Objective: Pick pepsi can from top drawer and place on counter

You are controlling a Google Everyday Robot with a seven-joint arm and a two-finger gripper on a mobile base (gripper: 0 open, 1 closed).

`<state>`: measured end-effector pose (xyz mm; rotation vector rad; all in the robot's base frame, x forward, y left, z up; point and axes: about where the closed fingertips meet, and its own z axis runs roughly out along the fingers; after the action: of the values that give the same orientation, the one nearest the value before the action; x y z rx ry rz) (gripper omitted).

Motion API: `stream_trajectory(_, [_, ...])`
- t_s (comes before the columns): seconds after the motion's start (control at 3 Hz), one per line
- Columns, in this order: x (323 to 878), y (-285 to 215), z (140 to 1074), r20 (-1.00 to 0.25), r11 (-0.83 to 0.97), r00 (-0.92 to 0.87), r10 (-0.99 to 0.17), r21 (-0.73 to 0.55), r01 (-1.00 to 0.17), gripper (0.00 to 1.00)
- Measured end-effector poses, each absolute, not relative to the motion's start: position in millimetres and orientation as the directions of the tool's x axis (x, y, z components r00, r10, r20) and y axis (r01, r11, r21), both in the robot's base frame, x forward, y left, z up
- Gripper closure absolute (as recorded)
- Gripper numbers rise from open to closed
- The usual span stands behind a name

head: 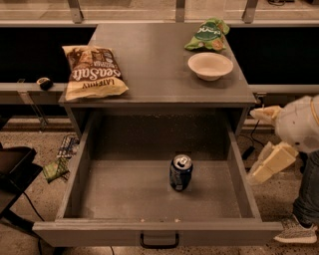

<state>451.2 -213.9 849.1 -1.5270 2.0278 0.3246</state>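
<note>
Standing upright inside the open top drawer (99, 233), the pepsi can (180, 172) is sitting alone; the claw (259, 144) is hovering outside its right wall, spread wide, holding nothing.

Pale speckled floor (35, 134) spreads on both sides of the desk (159, 102) under warm, dim light. Behind its rear corners lie dark recesses (30, 55), with a pale ledge (20, 89) below and metal posts (76, 10) above. A black piece of furniture (12, 169) stands off the front-left corner. The gripper (268, 142) hangs off the right edge.
</note>
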Motion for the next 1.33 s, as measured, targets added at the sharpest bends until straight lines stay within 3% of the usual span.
stream_trajectory(0.33, [465, -197, 827, -0.749, 0.335, -0.095, -0.655, -0.175, -0.926, 0.00])
stream_trajectory(0.67, [472, -181, 820, -0.845, 0.326, -0.002, -0.534, -0.205, -0.923, 0.00])
stream_trajectory(1.33, [480, -160, 793, -0.900, 0.292, 0.054, -0.433, -0.196, -0.936, 0.00])
